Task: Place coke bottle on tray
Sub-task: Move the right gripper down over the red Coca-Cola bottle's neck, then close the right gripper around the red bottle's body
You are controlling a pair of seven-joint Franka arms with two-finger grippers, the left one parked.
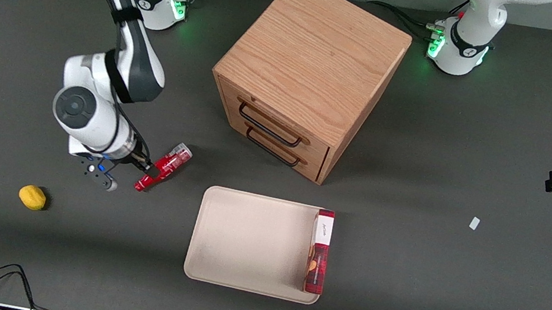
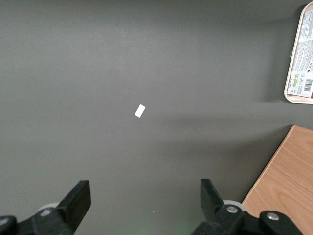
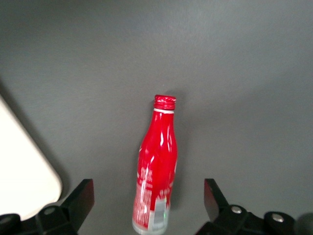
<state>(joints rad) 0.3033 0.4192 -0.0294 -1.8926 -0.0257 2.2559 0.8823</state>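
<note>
The wooden cabinet (image 1: 310,73) with two drawers, each with a dark handle, stands well away from the gripper (image 1: 150,174), farther from the front camera and toward the parked arm's end of the table (image 1: 455,300); the tray (image 1: 249,241) lies flat near the gripper, slightly nearer the front camera and toward the parked arm's end, its rounded corner (image 3: 29,176) showing in the right wrist view just beside one finger; a flat red snack box (image 1: 319,251) with a white label rests on the tray along the edge farthest from the gripper; the coke bottle (image 1: 164,167) lies on its side on the table, not on the tray, and in the right wrist view the bottle (image 3: 156,181) sits between the two fingers (image 3: 80,198), silver base toward the wrist and cap pointing away; the gripper is spread wide, with clear gaps between each finger and the bottle, so it has hold of nothing; a small yellow lemon-like fruit (image 1: 32,197) lies near the gripper, nearer the front camera and toward the working arm's end; a tiny white scrap (image 1: 474,223) lies well apart, toward the parked arm's end.
</note>
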